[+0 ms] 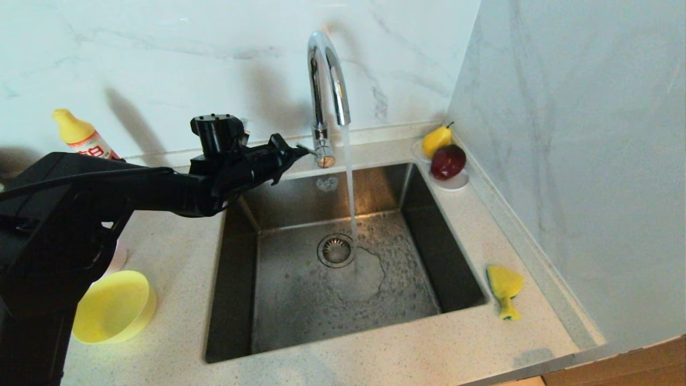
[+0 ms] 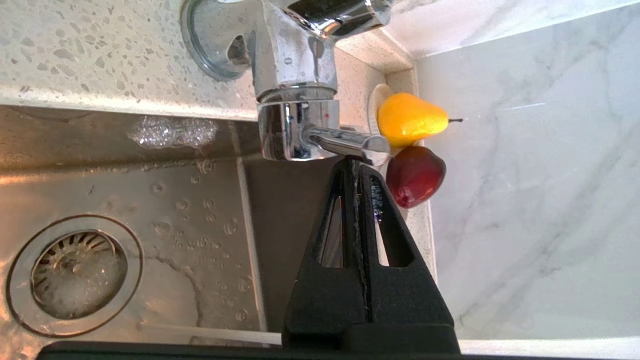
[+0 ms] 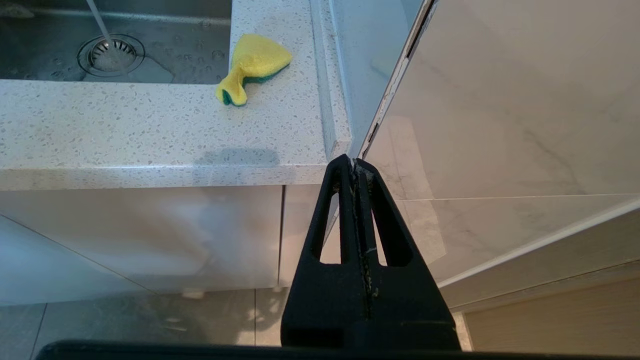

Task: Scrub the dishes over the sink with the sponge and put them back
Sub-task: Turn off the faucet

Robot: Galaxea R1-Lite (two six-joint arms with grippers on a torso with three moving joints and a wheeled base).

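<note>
Water runs from the curved chrome tap into the steel sink. My left gripper is shut and empty, and its tip touches the tap's lever handle from the sink side. One yellow bowl sits upright on the counter left of the sink, partly behind my left arm. The other dishes are hidden. On the counter right of the sink lies the crumpled yellow and green sponge. My right gripper hangs shut and empty above the counter's front edge.
A saucer in the back right corner carries a yellow pear and a red apple. A detergent bottle stands at the back left. Marble walls close off the back and right. The round drain sits mid-basin.
</note>
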